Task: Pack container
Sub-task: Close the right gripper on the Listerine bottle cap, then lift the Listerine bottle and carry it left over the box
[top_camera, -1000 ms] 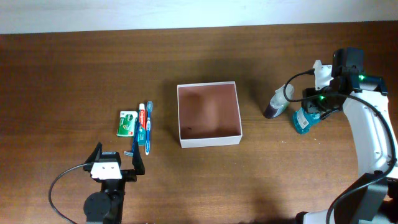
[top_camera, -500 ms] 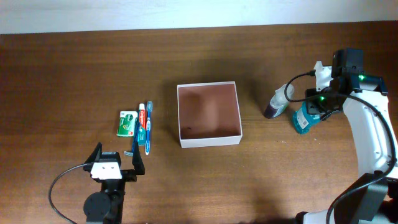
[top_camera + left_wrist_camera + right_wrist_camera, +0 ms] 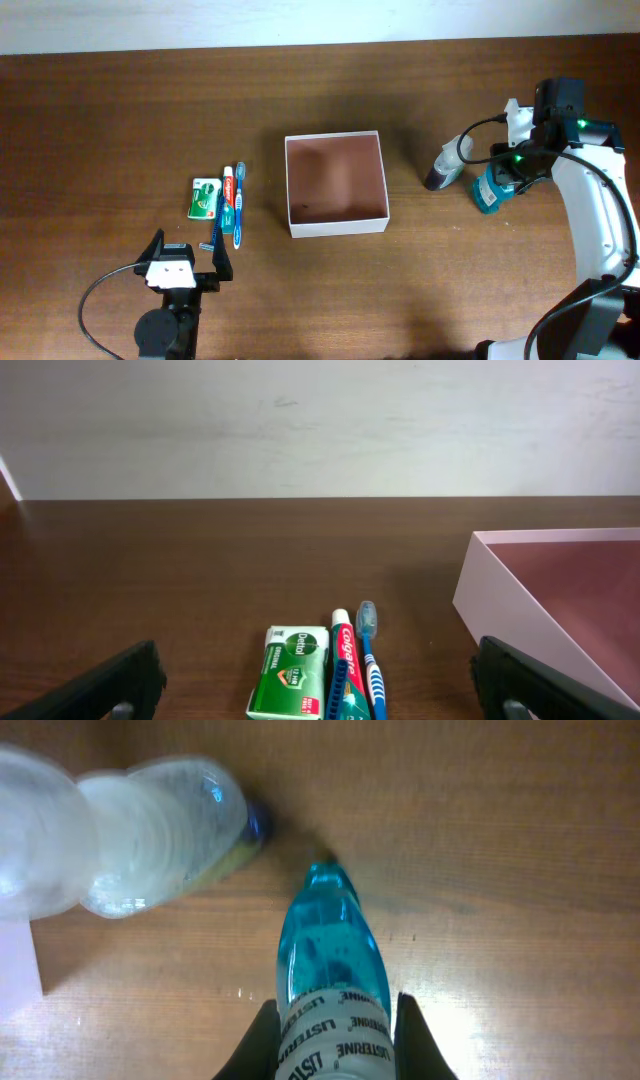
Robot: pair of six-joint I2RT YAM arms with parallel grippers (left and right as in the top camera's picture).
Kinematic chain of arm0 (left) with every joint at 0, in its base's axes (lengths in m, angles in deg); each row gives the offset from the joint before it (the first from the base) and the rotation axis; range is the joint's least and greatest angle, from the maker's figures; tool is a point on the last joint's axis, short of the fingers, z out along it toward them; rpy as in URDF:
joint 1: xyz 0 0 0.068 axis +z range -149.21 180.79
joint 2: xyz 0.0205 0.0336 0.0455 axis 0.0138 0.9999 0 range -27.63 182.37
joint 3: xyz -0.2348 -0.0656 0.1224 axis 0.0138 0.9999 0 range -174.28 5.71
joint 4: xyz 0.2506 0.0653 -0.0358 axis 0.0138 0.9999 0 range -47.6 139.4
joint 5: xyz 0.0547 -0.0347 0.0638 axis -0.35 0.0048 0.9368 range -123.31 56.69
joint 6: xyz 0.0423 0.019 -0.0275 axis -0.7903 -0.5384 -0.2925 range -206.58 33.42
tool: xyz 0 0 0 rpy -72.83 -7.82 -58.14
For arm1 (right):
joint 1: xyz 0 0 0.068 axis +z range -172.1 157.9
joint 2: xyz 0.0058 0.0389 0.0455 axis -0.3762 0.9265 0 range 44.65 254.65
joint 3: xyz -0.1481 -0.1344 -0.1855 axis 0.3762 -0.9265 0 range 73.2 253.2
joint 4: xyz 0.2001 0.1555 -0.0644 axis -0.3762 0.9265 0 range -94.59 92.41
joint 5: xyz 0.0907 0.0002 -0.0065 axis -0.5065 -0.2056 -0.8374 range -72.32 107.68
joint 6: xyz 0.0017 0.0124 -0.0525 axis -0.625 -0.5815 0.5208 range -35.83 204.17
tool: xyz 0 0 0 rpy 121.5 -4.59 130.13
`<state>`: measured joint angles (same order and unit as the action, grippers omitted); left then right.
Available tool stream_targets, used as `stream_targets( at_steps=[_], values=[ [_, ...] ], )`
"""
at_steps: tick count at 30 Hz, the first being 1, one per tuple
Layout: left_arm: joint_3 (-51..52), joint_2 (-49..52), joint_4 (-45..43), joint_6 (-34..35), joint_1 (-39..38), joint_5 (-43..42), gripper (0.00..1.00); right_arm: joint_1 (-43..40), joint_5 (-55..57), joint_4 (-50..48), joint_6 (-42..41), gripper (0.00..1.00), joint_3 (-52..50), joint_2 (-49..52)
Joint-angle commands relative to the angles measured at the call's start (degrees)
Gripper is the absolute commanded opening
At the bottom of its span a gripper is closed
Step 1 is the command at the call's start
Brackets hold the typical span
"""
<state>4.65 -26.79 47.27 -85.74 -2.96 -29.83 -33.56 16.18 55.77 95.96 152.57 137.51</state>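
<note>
The container (image 3: 337,226) is a square white-walled box with a reddish-brown floor at the table's middle; its corner shows in the left wrist view (image 3: 500,595). My right gripper (image 3: 512,176) is shut on a blue Listerine bottle (image 3: 333,980), also in the overhead view (image 3: 487,192). A clear bottle (image 3: 445,165) lies just left of it (image 3: 120,840). A green Dettol soap box (image 3: 205,197), a Colgate toothpaste (image 3: 228,195), a blue razor and a blue toothbrush (image 3: 240,205) lie left of the container. My left gripper (image 3: 187,262) is open and empty, just before them.
The table is dark brown wood with a white wall along its far edge (image 3: 300,20). A black cable (image 3: 100,300) runs from the left arm near the front edge.
The Listerine bottle and the right gripper have shifted very slightly; nothing else has moved.
</note>
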Motion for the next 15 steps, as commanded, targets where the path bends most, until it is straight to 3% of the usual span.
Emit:
stream_targets(
  at_steps=[1,15],
  values=[
    [0.3,-0.5,-0.2,-0.5,-0.2,0.6,0.99,0.2,0.7,2.7,-0.3,0.05,3.6,-0.6],
    [0.3,-0.5,-0.2,-0.5,-0.2,0.6,0.99,0.2,-6.1,17.0,-5.5,0.06,16.3,-5.9]
  ],
)
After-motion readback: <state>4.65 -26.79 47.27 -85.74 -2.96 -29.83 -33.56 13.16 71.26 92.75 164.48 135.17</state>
